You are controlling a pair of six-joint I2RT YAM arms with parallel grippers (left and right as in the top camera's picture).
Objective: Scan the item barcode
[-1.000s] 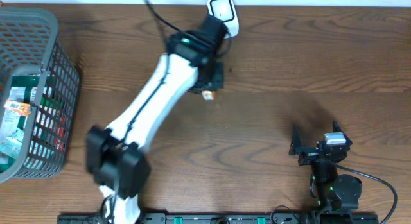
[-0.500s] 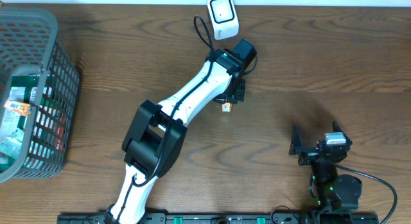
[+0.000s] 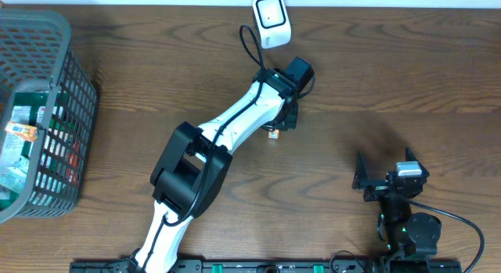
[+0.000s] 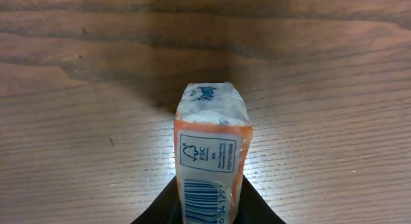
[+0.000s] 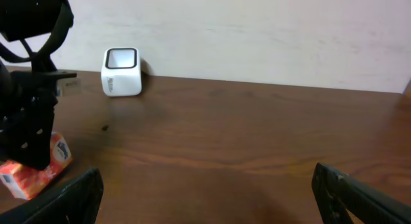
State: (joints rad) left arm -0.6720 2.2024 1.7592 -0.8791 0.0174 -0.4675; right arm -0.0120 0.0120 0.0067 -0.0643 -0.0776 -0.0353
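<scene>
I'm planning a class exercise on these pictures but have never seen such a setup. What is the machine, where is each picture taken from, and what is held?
Two robot arms stand at a wooden table. One picture looks down from above; the other two come from cameras on the arms' wrists. The left end effector grips an orange-and-white tissue packet, its barcode showing. A white scanner sits at the far edge, a grey basket at the left. The right end effector is open and empty.

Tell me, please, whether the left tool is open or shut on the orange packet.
Shut on it: the left wrist view shows the orange packet clamped between the dark fingers of the left tool.
</scene>
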